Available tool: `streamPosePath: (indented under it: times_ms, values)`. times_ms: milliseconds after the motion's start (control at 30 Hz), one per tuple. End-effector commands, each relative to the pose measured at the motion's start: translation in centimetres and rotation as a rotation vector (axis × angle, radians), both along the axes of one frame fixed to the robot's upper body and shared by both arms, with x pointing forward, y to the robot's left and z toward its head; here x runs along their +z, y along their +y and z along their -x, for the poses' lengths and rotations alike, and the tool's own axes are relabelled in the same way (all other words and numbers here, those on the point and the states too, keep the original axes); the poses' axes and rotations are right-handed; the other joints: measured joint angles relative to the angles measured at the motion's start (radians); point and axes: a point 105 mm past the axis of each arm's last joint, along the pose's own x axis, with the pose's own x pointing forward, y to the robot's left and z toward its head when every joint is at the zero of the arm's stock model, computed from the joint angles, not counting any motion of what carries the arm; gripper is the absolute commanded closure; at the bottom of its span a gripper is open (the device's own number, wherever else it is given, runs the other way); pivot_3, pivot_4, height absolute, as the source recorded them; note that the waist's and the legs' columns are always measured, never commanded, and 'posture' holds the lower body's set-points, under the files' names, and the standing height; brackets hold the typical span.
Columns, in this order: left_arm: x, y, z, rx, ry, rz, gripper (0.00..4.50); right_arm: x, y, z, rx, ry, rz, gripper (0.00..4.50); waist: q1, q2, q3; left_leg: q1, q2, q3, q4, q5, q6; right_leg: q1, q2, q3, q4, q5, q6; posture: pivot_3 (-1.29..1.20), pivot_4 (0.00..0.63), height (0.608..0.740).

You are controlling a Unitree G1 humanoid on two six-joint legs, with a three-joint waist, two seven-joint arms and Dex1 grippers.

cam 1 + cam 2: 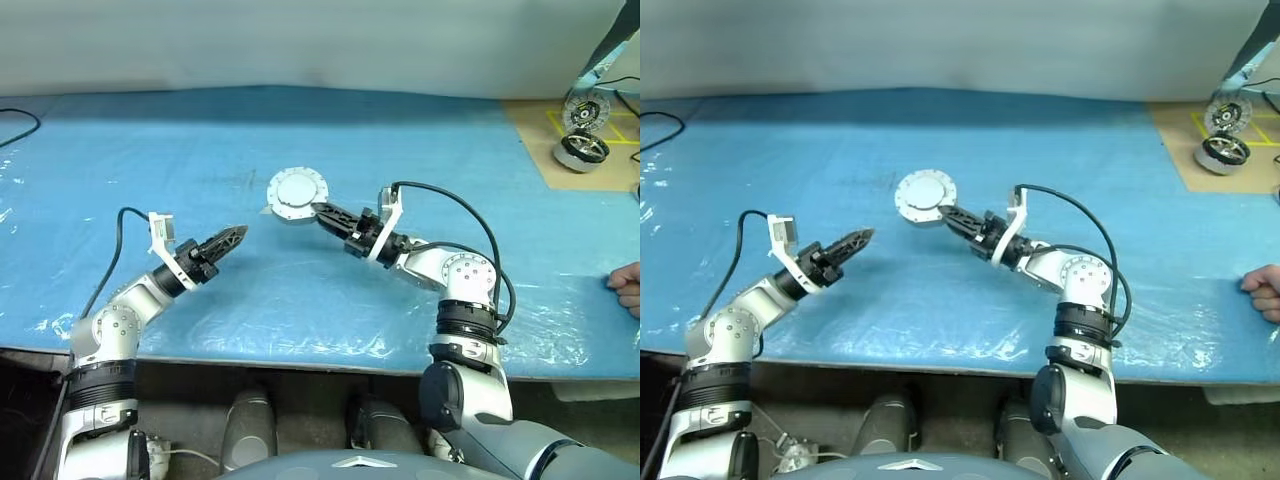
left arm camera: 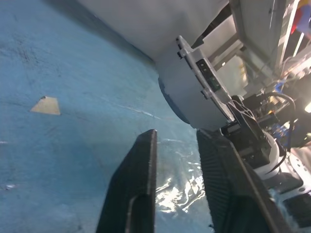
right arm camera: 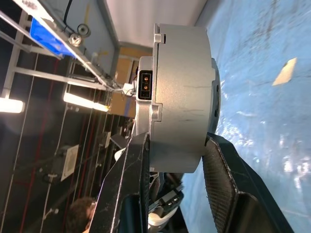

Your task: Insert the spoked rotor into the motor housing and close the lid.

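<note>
My right gripper is shut on the motor housing, a round silver drum, and holds it flat above the blue table near the middle. Its flat toothed face, the lid, lies closed against the body and is turned toward me. The right wrist view has the housing clamped between the two black fingers. The spoked rotor is on the brown board at the far right. My left gripper hovers to the housing's left, apart from it, open and empty, with a clear gap between its fingers.
On a brown board at the far right stand a silver-and-black drum and an upright black-rimmed round part. A person's hand rests at the table's right edge. A black cable lies at the far left.
</note>
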Motion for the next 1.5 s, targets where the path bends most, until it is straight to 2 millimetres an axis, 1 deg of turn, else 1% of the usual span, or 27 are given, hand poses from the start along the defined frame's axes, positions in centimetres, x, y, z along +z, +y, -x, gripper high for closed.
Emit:
streamPosePath:
  times_ms: [33,133,200,333,400,500,567,600,800,933,1033,1133,1233,1300,1367,1467,1500]
  values:
    - [1.4,-0.5,0.0,-0.015,-0.012,0.118,1.79,3.5,0.5,0.9,0.051,-0.115,-0.073,3.31,0.001,0.0,0.0,0.0,0.0,0.0,0.0,0.0,0.0,0.0,0.0,-0.001,0.0,0.0,0.0,0.0,0.15,0.74]
    - [1.0,-2.3,-0.2,-0.07,0.031,0.169,0.69,3.8,0.6,1.2,0.069,-0.126,-0.067,3.31,0.001,0.0,0.0,-0.001,0.0,-0.001,0.002,0.0,0.0,0.001,0.0,-0.002,0.0,0.0,0.0,0.0,0.15,0.74]
    - [1.5,-3.3,-0.3,-0.103,0.031,0.204,0.03,4.0,0.6,1.3,0.076,-0.137,-0.06,3.31,0.001,0.0,0.0,-0.001,0.0,-0.001,0.002,0.0,0.0,0.001,0.0,-0.003,0.0,0.0,0.0,0.0,0.15,0.74]
    - [2.8,-4.5,-0.6,-0.142,0.026,0.271,0.03,4.3,0.4,1.6,0.089,-0.158,-0.044,3.31,0.001,-0.001,0.001,-0.002,-0.001,-0.002,0.003,0.0,0.0,0.002,0.0,-0.003,0.0,0.0,0.0,0.0,0.15,0.74]
    - [3.2,-5.5,-1.1,-0.158,0.034,0.304,0.03,4.3,0.4,1.8,0.098,-0.161,-0.034,3.31,0.0,-0.001,0.001,-0.002,-0.002,-0.002,0.003,0.0,0.0,0.002,0.0,-0.003,0.0,0.0,0.0,0.0,0.15,0.74]
    - [4.9,-6.9,-1.4,-0.209,0.017,0.393,0.03,4.1,0.4,2.0,0.104,-0.161,-0.021,3.31,0.001,-0.001,0.001,-0.003,-0.003,-0.003,0.003,0.0,0.0,0.002,0.0,-0.003,0.0,0.0,0.001,0.0,0.15,0.74]
    - [5.4,-7.3,-1.5,-0.225,0.019,0.427,0.03,4.1,0.3,2.0,0.103,-0.159,-0.016,3.31,-0.002,-0.002,0.001,-0.003,-0.003,-0.003,0.004,0.0,0.0,0.002,0.0,-0.004,0.001,0.0,0.001,0.0,0.15,0.74]
    - [5.4,-7.5,-1.7,-0.226,0.027,0.439,0.03,4.1,0.3,2.0,0.103,-0.159,-0.014,3.31,-0.002,-0.002,0.001,-0.003,-0.003,-0.003,0.004,0.0,0.0,0.002,0.0,-0.004,0.001,0.001,0.001,0.0,0.15,0.74]
    - [4.3,-9.1,-4.2,-0.177,0.115,0.497,0.03,3.8,0.4,2.0,0.098,-0.149,0.0,3.31,0.0,-0.002,0.001,-0.004,-0.003,-0.005,0.008,0.0,0.0,0.003,0.0,-0.004,0.002,0.001,0.002,0.0,0.15,0.74]
    - [4.5,-9.2,-4.6,-0.177,0.111,0.514,0.03,3.8,0.3,2.1,0.09,-0.147,0.004,3.31,0.0,-0.003,0.002,-0.004,-0.003,-0.006,0.01,0.0,0.0,0.004,0.0,-0.005,0.003,0.001,0.002,0.0,0.15,0.74]
    - [4.3,-9.2,-4.5,-0.178,0.111,0.48,0.03,3.7,0.2,2.1,0.08,-0.143,0.005,3.31,0.0,-0.003,0.002,-0.004,-0.003,-0.006,0.011,0.0,0.0,0.004,0.0,-0.005,0.004,0.001,0.002,0.0,0.15,0.74]
    - [3.9,-8.9,-4.6,-0.158,0.117,0.461,0.62,3.7,0.1,2.0,0.071,-0.141,0.003,3.31,0.001,-0.003,0.002,-0.004,-0.003,-0.007,0.012,0.0,0.0,0.004,-0.001,-0.005,0.005,0.001,0.002,0.0,0.15,0.74]
    - [3.3,-9.0,-4.6,-0.14,0.14,0.428,1.62,3.4,0.2,1.9,0.055,-0.135,0.018,3.31,0.002,-0.003,0.002,-0.004,-0.003,-0.007,0.013,0.0,0.0,0.004,-0.001,-0.005,0.006,0.001,0.002,0.0,0.15,0.74]
    - [3.1,-9.3,-4.2,-0.154,0.135,0.415,1.62,3.2,0.3,1.7,0.047,-0.134,0.04,3.31,0.001,-0.003,0.002,-0.004,-0.003,-0.007,0.015,0.0,0.0,0.004,-0.001,-0.005,0.007,0.001,0.002,0.0,0.15,0.74]
    - [2.6,-9.8,-4.2,-0.154,0.136,0.383,1.89,3.0,0.3,1.5,0.037,-0.139,0.063,3.31,0.001,-0.003,0.002,-0.004,-0.002,-0.008,0.016,0.0,0.0,0.004,-0.001,-0.006,0.009,0.001,0.002,0.0,0.15,0.74]
    - [2.2,-10.3,-4.4,-0.15,0.144,0.345,1.94,2.8,0.4,1.3,0.031,-0.142,0.072,3.31,0.001,-0.003,0.002,-0.004,-0.002,-0.008,0.017,0.0,0.0,0.004,-0.001,-0.006,0.01,0.001,0.002,0.0,0.15,0.74]
    - [2.5,-10.2,-4.3,-0.155,0.129,0.364,1.94,2.8,0.5,1.3,0.033,-0.144,0.072,3.31,0.001,-0.003,0.002,-0.004,-0.002,-0.008,0.018,0.0,0.0,0.004,-0.001,-0.006,0.01,0.001,0.002,0.0,0.15,0.74]
